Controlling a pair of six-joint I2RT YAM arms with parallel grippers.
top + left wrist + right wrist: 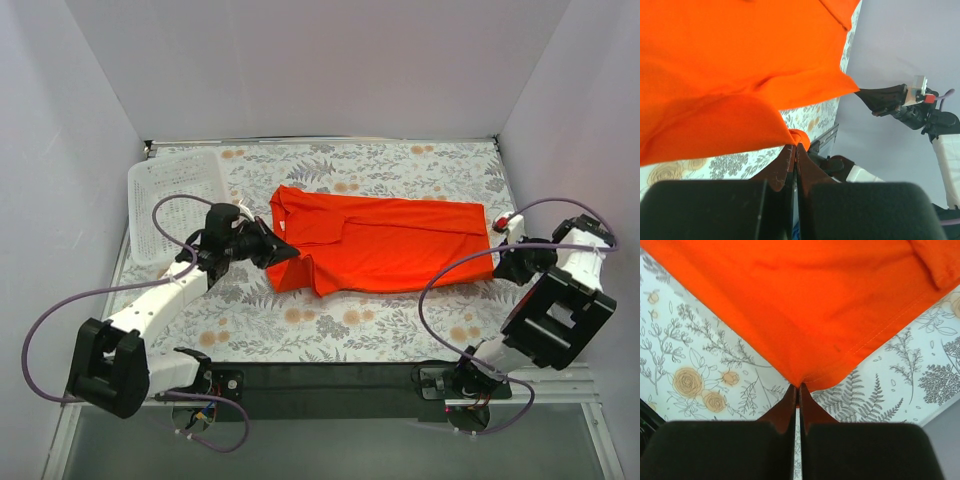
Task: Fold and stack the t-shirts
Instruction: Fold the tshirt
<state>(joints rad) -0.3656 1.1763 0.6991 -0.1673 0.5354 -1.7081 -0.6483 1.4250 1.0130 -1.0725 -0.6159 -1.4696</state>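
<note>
White walls box in a table dressed in a floral cloth [380,320], where an orange-red t-shirt [385,245] lies spread across the middle, a white basket [165,195] at the far left. Left gripper [285,255] and right gripper [797,387] each have jaws pressed together on the shirt's near edge, one at either end. Fabric this thin and limp likely weighs little, and would sag and crease between pinches; corners and hems look the surest holds. No print, label or writing is readable.
</note>
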